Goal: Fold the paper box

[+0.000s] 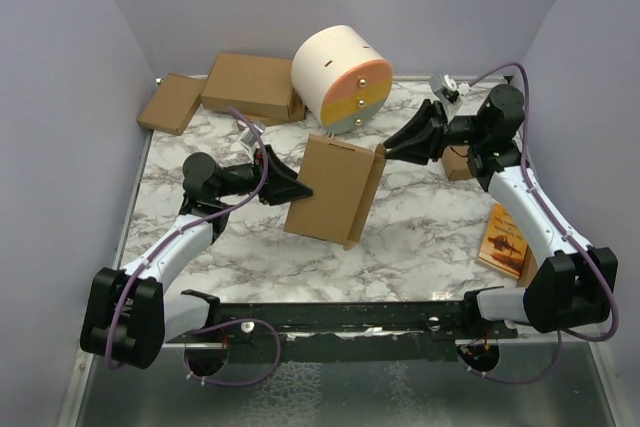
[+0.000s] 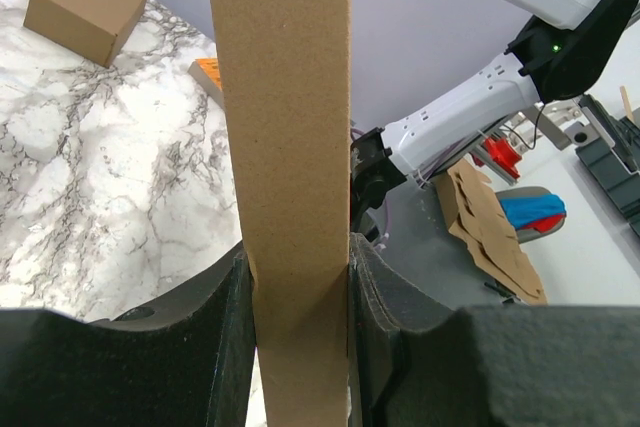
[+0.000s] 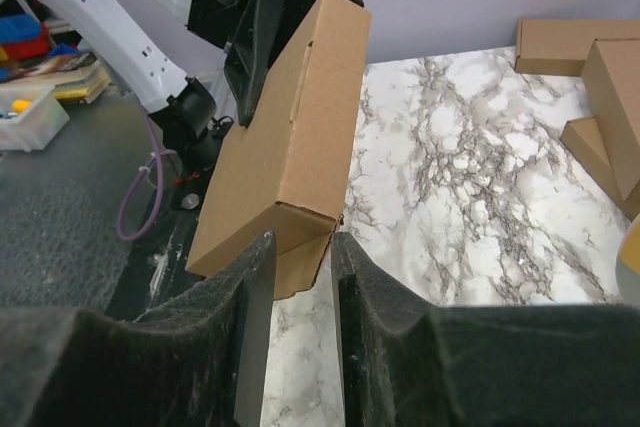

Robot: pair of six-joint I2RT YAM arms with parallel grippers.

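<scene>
The paper box [image 1: 330,192] is a thin, folded brown cardboard mailer held tilted above the middle of the marble table. My left gripper [image 1: 300,190] pinches its left edge. In the left wrist view the box [image 2: 285,147] rises as a narrow strip, and both pads of that gripper [image 2: 297,257] press flat on its sides. My right gripper [image 1: 388,150] meets the box's upper right corner. In the right wrist view that end of the box [image 3: 290,147] sits between the fingertips of the right gripper [image 3: 298,242], but the tips are not closed on it.
A white cylinder with orange and yellow drawers [image 1: 342,77] stands at the back. Two brown cartons [image 1: 250,87] [image 1: 172,104] lie back left. A small carton [image 1: 458,164] sits by the right arm, and an orange book [image 1: 505,239] lies near the right edge.
</scene>
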